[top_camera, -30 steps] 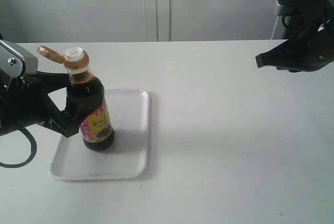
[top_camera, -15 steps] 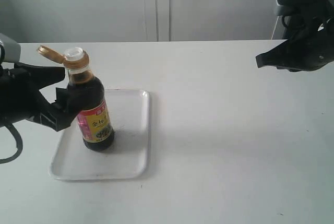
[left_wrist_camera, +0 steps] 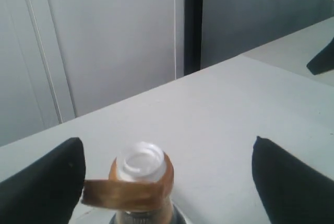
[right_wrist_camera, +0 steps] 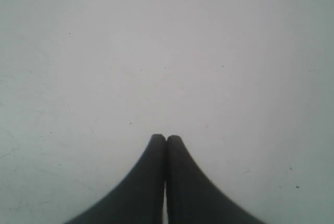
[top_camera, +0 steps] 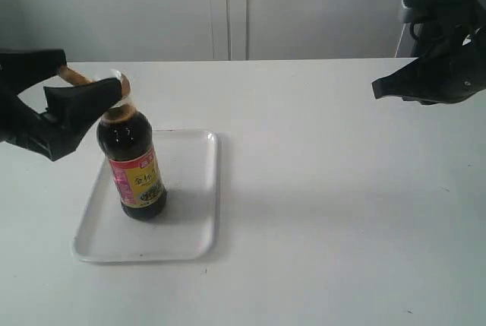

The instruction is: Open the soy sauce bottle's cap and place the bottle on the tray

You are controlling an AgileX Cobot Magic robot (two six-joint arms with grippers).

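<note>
A plain white desk (top_camera: 326, 212) fills most of the exterior view, matte and evenly lit, with a few tiny dark specks scattered over it. Behind it runs a pale grey wall of flat panels (top_camera: 228, 7) divided by thin vertical seams; the left wrist view also shows a dark vertical strip (left_wrist_camera: 193, 23) between two of these panels. On the left part of the desk lies the tray (top_camera: 194, 223), flat and white with rounded corners and a low rim. The soy sauce bottle (top_camera: 133, 166) stands upright on the tray, toward its left half, dark liquid up to the shoulders and the red, pink and yellow label facing the camera. The cap (left_wrist_camera: 125, 192) is flipped open on its hinge, leaning out to one side and leaving the white pour spout (left_wrist_camera: 141, 162) uncovered. The left gripper (top_camera: 64, 83) hangs at the height of the bottle's neck, its jaws released and spread wide, one black finger on each side of the cap and neither touching the bottle. The right gripper (right_wrist_camera: 166, 139) hovers above bare desk far to the right, well apart from the tray, its jaws clenched together on nothing.
</note>
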